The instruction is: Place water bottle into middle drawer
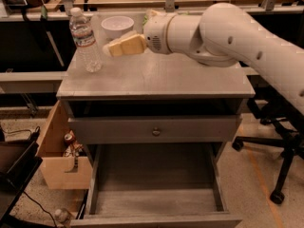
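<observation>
The water bottle [84, 39] stands upright near the cabinet top's [180, 77] left edge. Our gripper [110, 49] hovers just right of it, not touching, and is open. We should come in level at the ribbed middle and squeeze gently, then lower it into the open middle drawer [156, 201].

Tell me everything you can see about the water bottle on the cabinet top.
The water bottle is tall, clear, ribbed plastic with a white cap and a white-and-red label around its upper body. It looks about full of water. It stands upright on the grey cabinet top, near the left edge. A white bowl sits just behind it to the right. The pincer is level with the bottle's middle, close on its right; whether they touch is unclear.
</observation>
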Robot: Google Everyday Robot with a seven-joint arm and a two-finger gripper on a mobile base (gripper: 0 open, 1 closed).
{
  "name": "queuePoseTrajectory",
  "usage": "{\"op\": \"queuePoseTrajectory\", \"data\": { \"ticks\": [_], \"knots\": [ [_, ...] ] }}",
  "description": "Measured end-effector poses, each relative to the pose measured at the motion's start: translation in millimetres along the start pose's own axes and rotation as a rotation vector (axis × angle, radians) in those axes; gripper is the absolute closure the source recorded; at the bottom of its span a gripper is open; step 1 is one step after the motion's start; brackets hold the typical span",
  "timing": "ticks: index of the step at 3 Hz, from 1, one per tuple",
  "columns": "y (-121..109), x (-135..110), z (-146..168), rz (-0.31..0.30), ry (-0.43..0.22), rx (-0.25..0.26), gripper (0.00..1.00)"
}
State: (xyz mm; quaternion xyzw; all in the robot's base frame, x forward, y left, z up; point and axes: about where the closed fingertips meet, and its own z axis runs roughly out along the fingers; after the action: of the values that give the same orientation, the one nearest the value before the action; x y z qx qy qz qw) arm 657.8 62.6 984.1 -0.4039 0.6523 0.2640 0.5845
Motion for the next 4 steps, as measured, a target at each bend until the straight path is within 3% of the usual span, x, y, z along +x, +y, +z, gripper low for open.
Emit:
{"op": "queuePoseTrajectory", "data": {
  "ticks": [2,4],
  "knots": [
    [-19,-7,78,0.029,-0.066,-0.063,0.0],
    [-11,6,128,0.086,-0.154,-0.089,0.0]
  ]
}}
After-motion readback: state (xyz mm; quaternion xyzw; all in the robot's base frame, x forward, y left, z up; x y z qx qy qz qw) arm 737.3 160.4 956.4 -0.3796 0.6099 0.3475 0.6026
